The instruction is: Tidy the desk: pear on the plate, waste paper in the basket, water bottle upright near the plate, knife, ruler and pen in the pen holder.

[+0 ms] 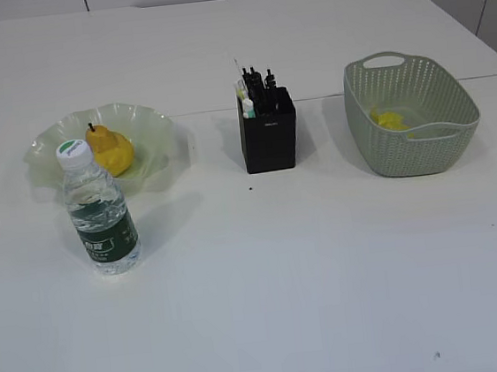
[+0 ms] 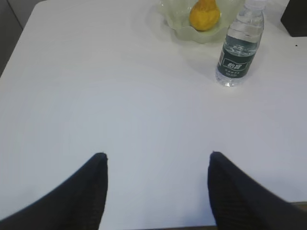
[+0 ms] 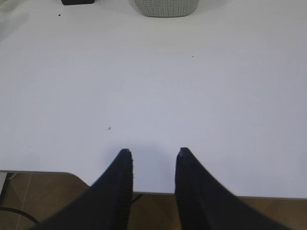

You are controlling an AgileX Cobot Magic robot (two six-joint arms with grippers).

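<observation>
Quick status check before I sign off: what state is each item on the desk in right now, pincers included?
Pear: on the plate.
Water bottle: upright, capped, in front of the plate.
Pen holder: upright, tools standing inside.
Basket: upright, yellow paper inside.
Left pincer: open, empty, above bare table.
Right pincer: open, narrower gap, empty, near the table edge.

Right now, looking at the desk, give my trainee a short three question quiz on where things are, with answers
1. True or false: the water bottle lies on its side.
2. Which container holds the yellow waste paper? A plate, B basket, C pen holder.
3. Fill in: the pear sits on the ____.

Key: 1 false, it stands upright. 2 B. 3 plate.
</observation>
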